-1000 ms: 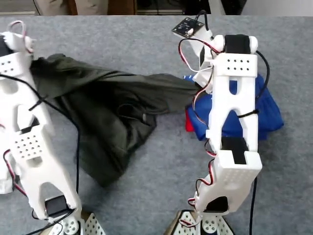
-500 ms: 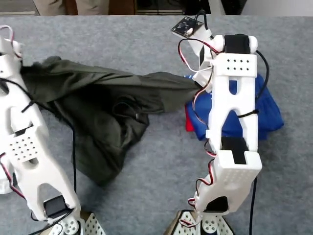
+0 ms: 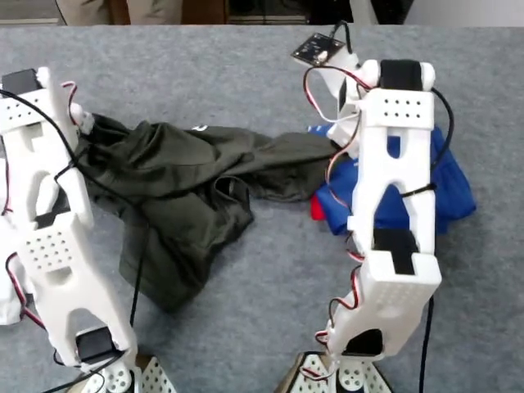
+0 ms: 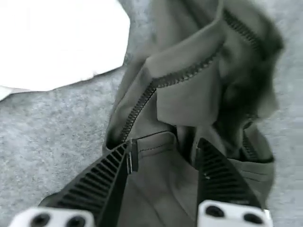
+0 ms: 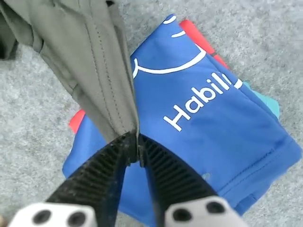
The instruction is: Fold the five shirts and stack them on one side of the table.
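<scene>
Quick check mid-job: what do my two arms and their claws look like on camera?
Left arm and right arm: white plastic shells, black motor blocks at joints, grids of small holes. Red, white and black cables loop along them; a small black circuit board tops the right one. Left claw and right claw: black ribbed fingers on white bases with screw holes.

Unfolded shirt [image 3: 180, 188] across left and middle of the table [image 3: 270, 278], folded stack [image 3: 454, 192] just right of it.
</scene>
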Motion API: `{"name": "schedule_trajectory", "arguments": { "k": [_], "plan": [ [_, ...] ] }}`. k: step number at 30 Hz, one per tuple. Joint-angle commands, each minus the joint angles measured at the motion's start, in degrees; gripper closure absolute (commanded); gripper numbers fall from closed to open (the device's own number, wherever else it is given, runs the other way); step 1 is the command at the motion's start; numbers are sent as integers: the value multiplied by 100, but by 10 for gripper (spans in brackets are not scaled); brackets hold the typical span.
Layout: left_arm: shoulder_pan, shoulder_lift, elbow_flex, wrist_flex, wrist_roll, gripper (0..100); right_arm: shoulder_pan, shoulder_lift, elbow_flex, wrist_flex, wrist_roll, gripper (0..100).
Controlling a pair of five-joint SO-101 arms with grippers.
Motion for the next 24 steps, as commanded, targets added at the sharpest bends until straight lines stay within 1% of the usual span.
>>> {"name": "schedule_trajectory", "arguments": {
  "k": [1, 3, 6, 9, 11, 14, 20, 24],
  "plan": [
    [132, -716, -193, 44, -44, 793, 75, -84, -4, -114, 62, 994],
    [378, -963, -44, 44, 9, 793, 75, -84, -4, -114, 62, 994],
    [826, -1165, 360, 44, 369, 793, 75, -84, -4, -114, 62, 994],
    [1240, -1165, 659, 26, 413, 793, 84, -84, -4, -114, 62, 994],
    [1380, -1165, 835, -97, 413, 793, 92, -84, -13, -114, 62, 994],
    [1336, -1165, 1073, -334, 422, 793, 101, -84, -22, -114, 62, 994],
    [835, -1165, 1389, -396, 422, 794, 110, -84, -40, -114, 62, 994],
    [782, -1165, 1811, -774, 431, 794, 110, -84, -40, -114, 62, 994]
  ]
}}
